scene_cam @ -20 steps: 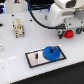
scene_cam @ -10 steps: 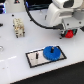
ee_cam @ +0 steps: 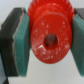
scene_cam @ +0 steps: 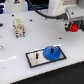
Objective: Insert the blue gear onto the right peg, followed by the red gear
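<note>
Gripper: the gripper is pinching the red gear, one teal pad pressed on each side of the disc, and the wrist view is filled with it.

Red gear: the red gear sits face-on to the wrist camera, hub hole dead centre, teeth showing along its upper rim. In the exterior view it shows as a red patch under the arm's white head, up at about 2 o'clock from the base plate.

Blue gear: the blue gear is down on the black-edged light grey base plate, on the exterior view's right half of it, lying flat with its hub up.

Left peg: a thin peg stands free on the plate's other half, at 9 o'clock from the blue gear, apart from it.

Arm: the white Panda arm reaches in from the top of the exterior view, with a dark cable looping across behind it.

Rest of table: a small beige block-like object stands on the white table at about 11 o'clock from the plate, well apart from it; too blurred to name further.

Change: compared with half a second ago and a second ago, the arm and red gear sit higher and further right in the exterior view, and the blue gear has not shifted on the plate.
</note>
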Tool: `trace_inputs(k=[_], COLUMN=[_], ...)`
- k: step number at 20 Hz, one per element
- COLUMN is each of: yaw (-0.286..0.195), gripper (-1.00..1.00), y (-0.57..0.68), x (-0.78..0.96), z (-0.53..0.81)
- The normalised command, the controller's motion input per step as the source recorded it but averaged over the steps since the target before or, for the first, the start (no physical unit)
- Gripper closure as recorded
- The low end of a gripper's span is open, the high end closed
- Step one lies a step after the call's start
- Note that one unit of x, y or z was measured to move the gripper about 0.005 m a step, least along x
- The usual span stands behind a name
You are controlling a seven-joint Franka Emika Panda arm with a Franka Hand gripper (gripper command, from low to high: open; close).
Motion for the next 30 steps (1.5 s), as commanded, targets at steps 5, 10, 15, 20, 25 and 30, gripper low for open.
trace_inputs(k=[5,10,15,20,25,30], yaw=[0.000,0.000,0.000,0.000,0.000,0.000], gripper=[1.00,1.00,1.00,1.00,1.00,1.00], y=[-0.40,-0.46,-0.38,-0.32,-0.27,-0.22], x=[0.49,0.51,0.55,0.67,0.74,0.67], z=[0.52,0.48,0.45,0.28,0.13,0.06])
